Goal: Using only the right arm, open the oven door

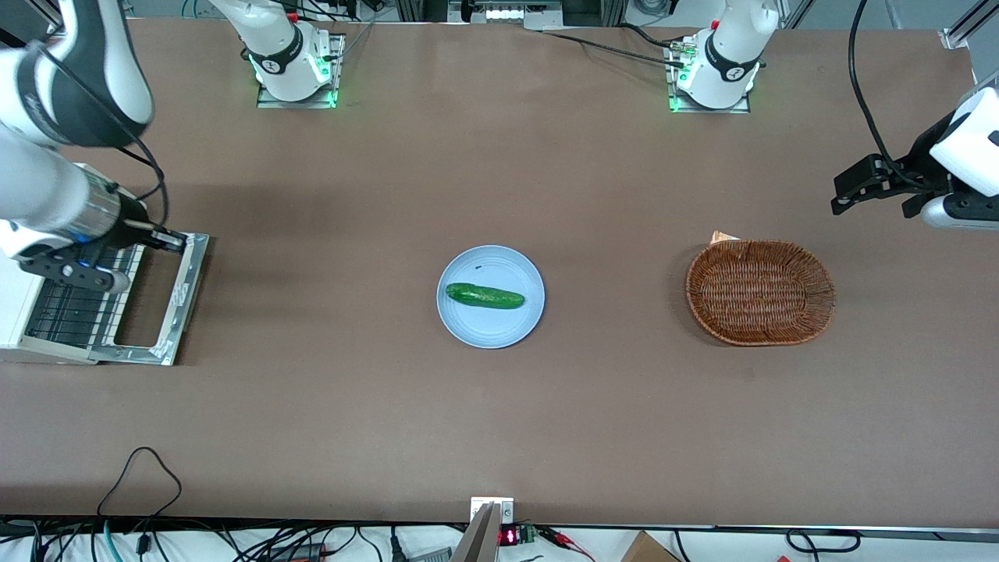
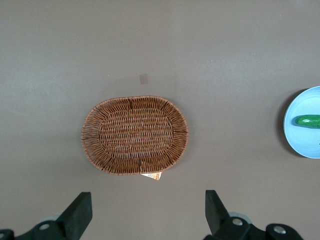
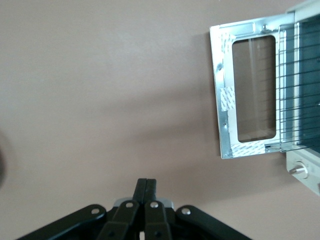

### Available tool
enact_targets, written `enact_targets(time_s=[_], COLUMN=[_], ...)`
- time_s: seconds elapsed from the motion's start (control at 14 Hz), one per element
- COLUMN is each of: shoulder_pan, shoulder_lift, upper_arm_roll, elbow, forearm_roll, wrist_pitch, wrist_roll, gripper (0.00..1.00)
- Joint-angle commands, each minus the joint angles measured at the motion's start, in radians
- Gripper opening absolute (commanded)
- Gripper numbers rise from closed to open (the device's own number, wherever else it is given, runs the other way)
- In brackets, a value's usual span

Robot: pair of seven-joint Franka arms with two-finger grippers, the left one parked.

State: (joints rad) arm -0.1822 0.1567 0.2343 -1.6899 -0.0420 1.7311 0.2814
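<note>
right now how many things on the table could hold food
3: a plate mid-table with a cucumber, a basket toward the parked arm's end, an oven under the shut claw.

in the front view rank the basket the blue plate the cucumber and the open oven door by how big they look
Largest to smallest in the front view:
1. Basket
2. Oven door, folded down flat; close to the basket, partly covered by the right arm's gripper at its edge, so unsure
3. Blue plate
4. Cucumber, lying on the plate

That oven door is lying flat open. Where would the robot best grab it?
Probably the oven door's free outer rail, approached from the plate's side, since that edge lies farthest from the hinge. The gripper, fingers shut, is by that rail's end farther from the camera.
</note>
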Motion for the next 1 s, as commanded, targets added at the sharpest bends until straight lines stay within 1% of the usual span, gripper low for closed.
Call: enact_targets(time_s=[0.0,0.07,0.14,0.21,0.29,0.36,0.64,0.93], shoulder_pan=[-0.002,-0.002,-0.002,-0.003,-0.003,-0.002,-0.003,-0.002], shoulder_lift=[0.001,-0.002,-0.006,-0.006,-0.006,-0.006,-0.009,-0.014], upper_arm_roll=[0.000,-0.001,-0.003,-0.006,-0.009,-0.007,-0.009,-0.001], elbow=[0.078,0.081,0.087,0.096,0.111,0.116,0.121,0.118], forearm_roll=[0.034,0.037,0.039,0.045,0.060,0.062,0.056,0.048], wrist_pitch=[-0.090,-0.096,-0.097,-0.105,-0.113,-0.114,-0.110,-0.055], wrist_roll=[-0.065,-0.070,-0.086,-0.090,-0.085,-0.062,-0.068,-0.059], gripper=[0.03,0.04,0.09,0.11,0.28,0.99,1.00,1.00])
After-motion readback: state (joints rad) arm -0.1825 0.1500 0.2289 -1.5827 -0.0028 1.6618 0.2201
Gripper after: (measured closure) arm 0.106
